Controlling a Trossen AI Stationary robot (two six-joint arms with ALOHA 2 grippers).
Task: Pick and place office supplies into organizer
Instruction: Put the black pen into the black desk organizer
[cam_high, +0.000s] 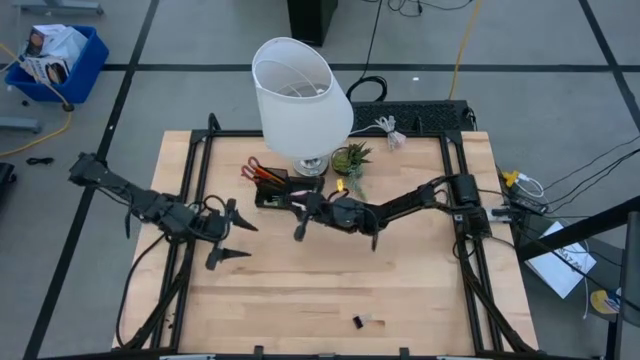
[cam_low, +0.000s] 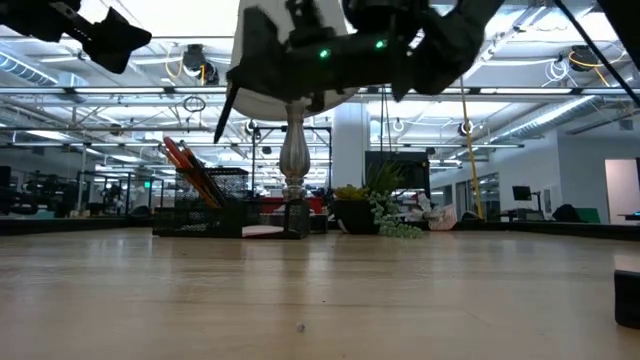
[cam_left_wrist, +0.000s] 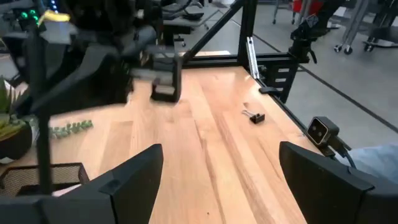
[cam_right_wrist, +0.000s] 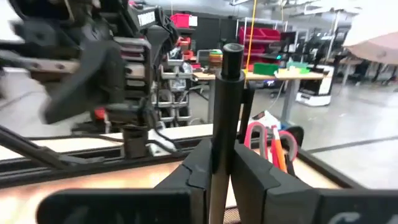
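lamp (cam_high: 298, 100) and plant (cam_high: 351, 158) behind organizer (cam_high: 275, 192)

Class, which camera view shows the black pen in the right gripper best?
The right wrist view: the black pen stands clamped upright in the right gripper. The high view shows a dark sliver; the low view shows it hanging slanted; the left wrist view, nothing clear.

The tabletop (cam_high: 400, 280) carries 1 lamp (cam_high: 298, 95), 1 potted plant (cam_high: 351, 158) just beside the lamp's base, and 1 black organizer (cam_high: 272, 196) in front of that base. Near the lamp, 1 pair of red-handled scissors (cam_high: 252, 168) stands in the organizer and 1 black pen (cam_right_wrist: 222, 118) is gripped upright. Well apart from the lamp lies 1 black clip (cam_high: 359, 321), and 2 arms work, each with 1 pincer.
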